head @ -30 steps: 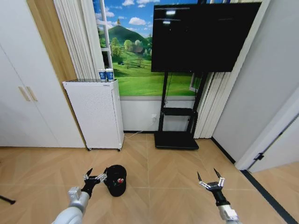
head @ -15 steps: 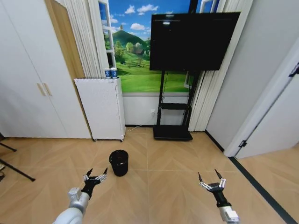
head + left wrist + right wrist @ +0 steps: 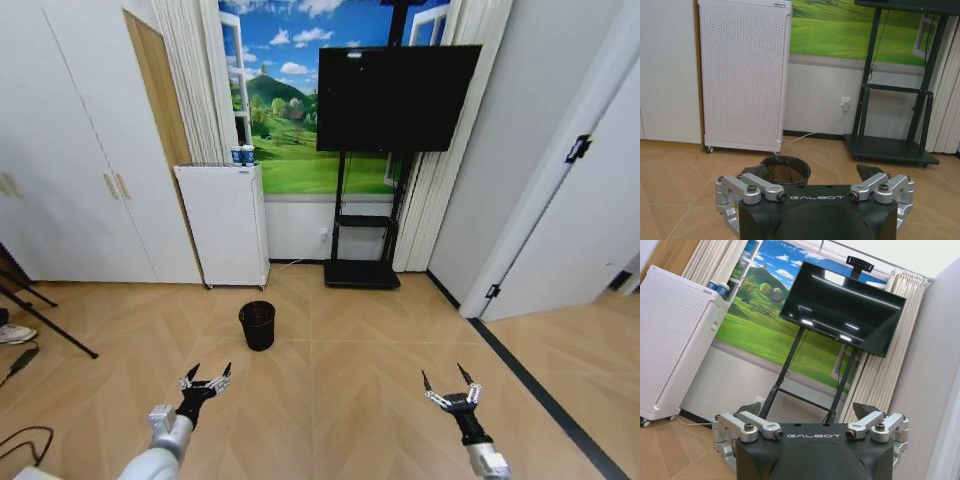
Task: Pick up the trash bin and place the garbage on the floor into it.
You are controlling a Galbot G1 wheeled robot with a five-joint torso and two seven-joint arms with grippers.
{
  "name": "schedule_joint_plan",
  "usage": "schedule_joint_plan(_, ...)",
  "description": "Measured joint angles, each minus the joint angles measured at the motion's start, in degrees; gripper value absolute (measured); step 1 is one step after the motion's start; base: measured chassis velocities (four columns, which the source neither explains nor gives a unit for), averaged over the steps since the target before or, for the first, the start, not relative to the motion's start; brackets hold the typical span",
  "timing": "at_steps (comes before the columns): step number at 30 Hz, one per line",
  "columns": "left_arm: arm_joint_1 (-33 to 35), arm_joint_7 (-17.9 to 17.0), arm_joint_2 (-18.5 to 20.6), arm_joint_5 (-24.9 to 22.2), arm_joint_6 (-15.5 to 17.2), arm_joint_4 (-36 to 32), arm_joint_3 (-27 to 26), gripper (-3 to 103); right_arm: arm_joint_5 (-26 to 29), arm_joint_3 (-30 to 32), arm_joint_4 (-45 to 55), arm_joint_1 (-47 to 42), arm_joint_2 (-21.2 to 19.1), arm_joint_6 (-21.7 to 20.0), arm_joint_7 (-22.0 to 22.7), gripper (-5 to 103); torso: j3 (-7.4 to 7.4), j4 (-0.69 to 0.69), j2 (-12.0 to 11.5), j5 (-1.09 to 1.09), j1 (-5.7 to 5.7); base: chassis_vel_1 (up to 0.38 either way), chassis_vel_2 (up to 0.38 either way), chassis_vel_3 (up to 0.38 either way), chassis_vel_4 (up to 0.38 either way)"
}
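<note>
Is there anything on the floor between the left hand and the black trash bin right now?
Nothing visible. The left hand, open, hangs above bare wood floor, and the trash bin stands ahead of it with open floor between. The white perforated unit sits behind the bin, against the wall.

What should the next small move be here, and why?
Probably keep both grippers still and back the base away from the black mesh trash bin. Both grippers are open and empty; the bin stands upright on the wood floor, apart from and ahead of the left one. The right gripper sits farther off.
</note>
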Motion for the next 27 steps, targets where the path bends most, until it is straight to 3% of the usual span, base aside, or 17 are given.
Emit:
schedule_joint_plan(2,0.11,0.02,0.00,0.06,-0.06,0.05,-0.03,100,-0.22,0.01,-0.01,-0.14,0.01,0.00,-0.09,100,0.01,0.01,-0.03,-0.11,0.04,-0.087,-0.014,0.079,-0.015)
schedule_joint_plan(5,0.21,0.07,0.06,0.11,-0.18,0.07,-0.24,100,-0.09,0.00,-0.03,-0.27,-0.01,0.00,-0.18,100,0.01,0.04,-0.04,-0.02,0.04,-0.066,0.013,0.075,-0.038)
schedule_joint_plan(14,0.44,0.10,0.15,0.11,-0.32,0.09,-0.39,100,-0.04,0.08,0.17,-0.40,0.47,0.03,0.06,100,-0.01,0.04,-0.04,-0.08,0.01,-0.011,-0.026,0.011,0.028)
schedule_joint_plan(24,0.69,0.15,0.00,0.46,-0.50,0.21,-0.37,100,-0.77,0.62,0.62,-0.76,0.90,0.07,1.41,100,-0.02,0.02,-0.04,-0.10,0.00,-0.044,-0.257,0.051,0.243)
schedule_joint_plan(27,0.72,0.15,-0.06,0.56,-0.51,0.21,-0.37,100,-1.72,0.67,0.91,-1.03,1.11,0.07,1.93,100,-0.03,0.00,-0.04,-0.02,-0.03,-0.035,-0.333,0.031,0.241)
